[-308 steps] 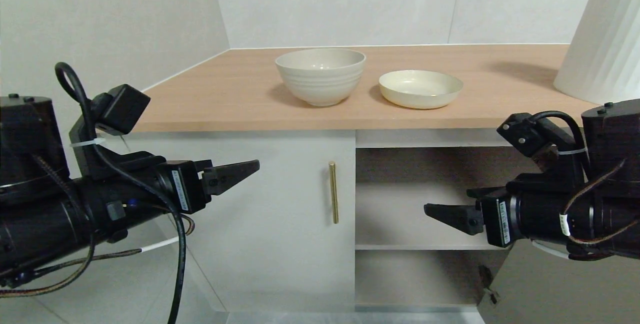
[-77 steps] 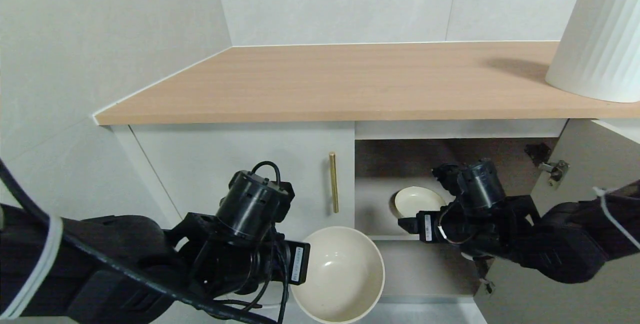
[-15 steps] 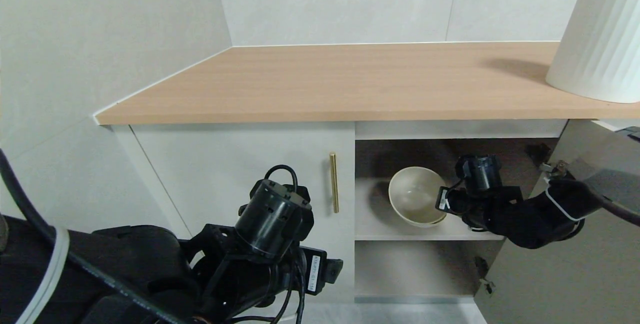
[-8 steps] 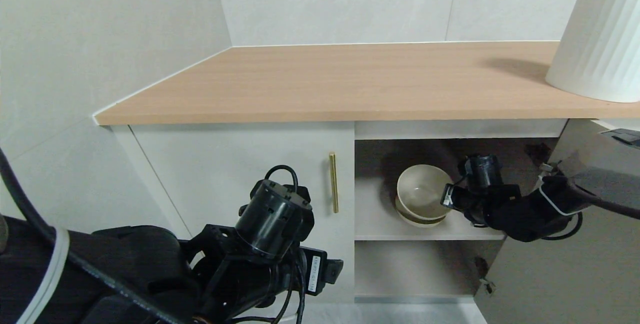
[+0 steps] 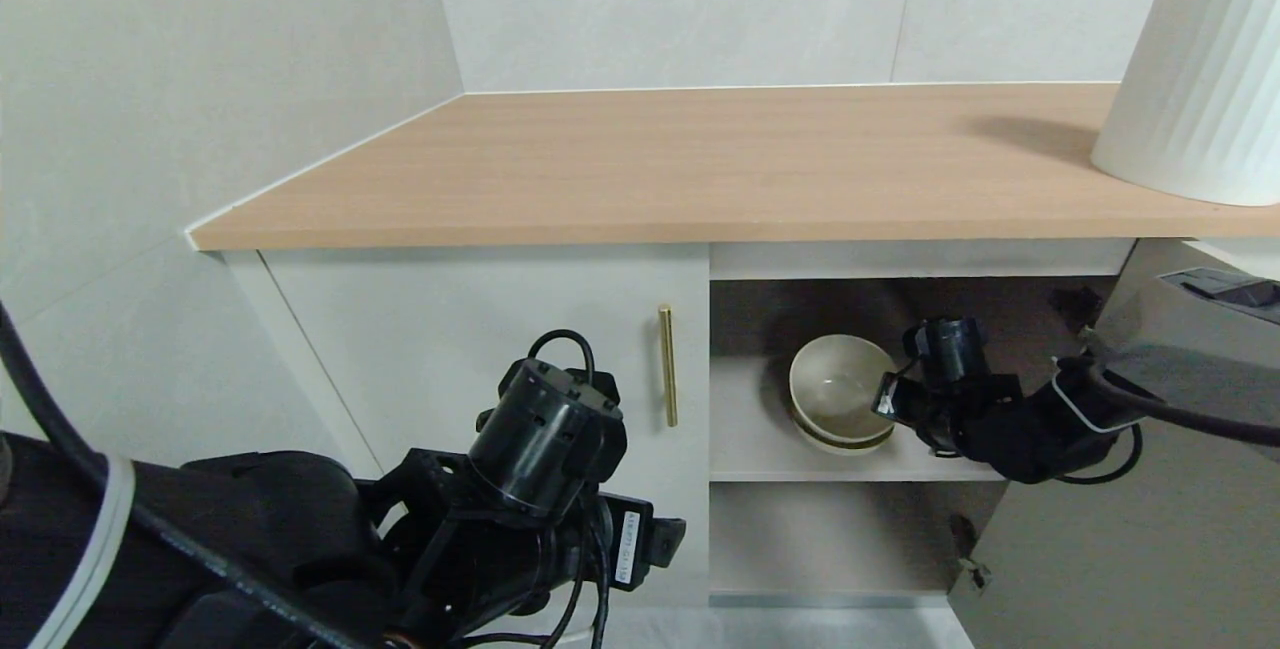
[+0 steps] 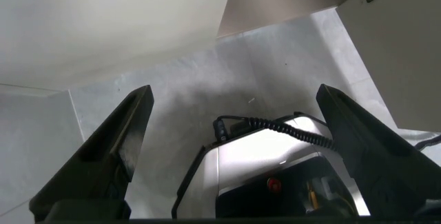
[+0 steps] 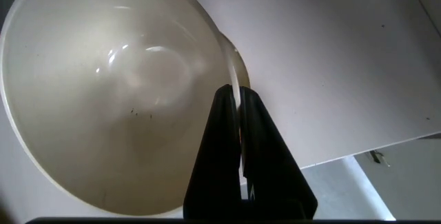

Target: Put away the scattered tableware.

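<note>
Matte black arms (image 5: 280, 519), looped black cables (image 5: 562, 339), white labels (image 5: 625, 545), tapered fingers (image 6: 110, 158)

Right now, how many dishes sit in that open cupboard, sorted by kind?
deep bowl: 1
shallow dish, under the bowl: 1
Total: 2
</note>
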Available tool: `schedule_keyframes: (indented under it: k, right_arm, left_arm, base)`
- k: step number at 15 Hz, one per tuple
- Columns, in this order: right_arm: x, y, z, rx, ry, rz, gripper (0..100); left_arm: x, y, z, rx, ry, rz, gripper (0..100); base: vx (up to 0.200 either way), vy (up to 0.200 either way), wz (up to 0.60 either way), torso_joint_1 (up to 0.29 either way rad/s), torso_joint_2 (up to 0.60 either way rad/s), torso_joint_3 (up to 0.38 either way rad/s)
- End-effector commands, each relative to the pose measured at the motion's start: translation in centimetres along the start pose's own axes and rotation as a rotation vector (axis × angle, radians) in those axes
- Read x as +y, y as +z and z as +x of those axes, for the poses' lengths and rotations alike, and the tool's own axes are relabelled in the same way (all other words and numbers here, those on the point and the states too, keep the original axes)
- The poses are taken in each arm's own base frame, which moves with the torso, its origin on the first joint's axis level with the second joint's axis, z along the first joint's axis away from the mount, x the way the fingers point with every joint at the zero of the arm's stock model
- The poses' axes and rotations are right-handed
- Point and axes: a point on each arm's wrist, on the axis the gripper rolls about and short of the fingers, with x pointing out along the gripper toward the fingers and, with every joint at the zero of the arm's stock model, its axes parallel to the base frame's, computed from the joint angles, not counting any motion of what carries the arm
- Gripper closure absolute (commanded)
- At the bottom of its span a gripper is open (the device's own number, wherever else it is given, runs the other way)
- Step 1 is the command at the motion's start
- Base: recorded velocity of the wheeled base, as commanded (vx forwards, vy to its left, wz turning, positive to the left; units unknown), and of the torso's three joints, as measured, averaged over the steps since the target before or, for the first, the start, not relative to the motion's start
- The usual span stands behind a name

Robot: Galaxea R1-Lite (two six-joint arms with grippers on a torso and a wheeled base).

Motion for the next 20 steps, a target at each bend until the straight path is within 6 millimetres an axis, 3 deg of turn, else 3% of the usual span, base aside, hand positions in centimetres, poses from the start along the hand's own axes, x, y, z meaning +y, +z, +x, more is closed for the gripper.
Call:
schedule_keyframes:
  k: [1,7,8,15,17,19,20]
  right_arm:
    - [0.1,-0.2,0.3,0.004,-0.001,0.0,100]
    - [0.0,-0.5,0.5,0.012,-0.007,-0.003,100]
    - [0.0,-0.5,0.5,0.013,-0.009,-0.004,0]
    - [0.1,-0.5,-0.1,0.015,-0.003,-0.007,0]
    - [0.0,-0.1,-1.2,0.019,0.01,-0.008,0]
    - [0.2,0.3,-4.1,0.061,0.061,-0.031,0]
    - [0.0,0.5,-8.0,0.112,0.121,-0.055,0]
  left_arm:
    - [0.0,0.0,0.0,-0.001,0.0,-0.001,0]
    - [0.0,0.0,0.0,-0.001,0.0,-0.001,0]
    - [0.0,0.0,0.0,-0.001,-0.001,-0.001,0]
    - [0.0,0.0,0.0,-0.001,-0.001,-0.001,0]
    - [0.1,0.1,-0.2,-0.007,-0.001,-0.005,0]
    - [0.5,0.5,-0.9,-0.03,-0.003,-0.02,0]
    - [1.6,1.2,-2.5,-0.077,-0.002,-0.053,0]
  base:
    - [0.0,0.0,0.0,0.0,0.0,0.0]
    - [0.0,0.0,0.0,0.0,0.0,0.0]
    - [0.0,0.0,0.0,0.0,0.0,0.0]
    - [0.0,0.0,0.0,0.0,0.0,0.0]
    - [0.0,0.0,0.0,0.0,0.0,0.0]
    - [0.0,0.0,0.0,0.0,0.0,0.0]
    - [0.0,0.0,0.0,0.0,0.0,0.0]
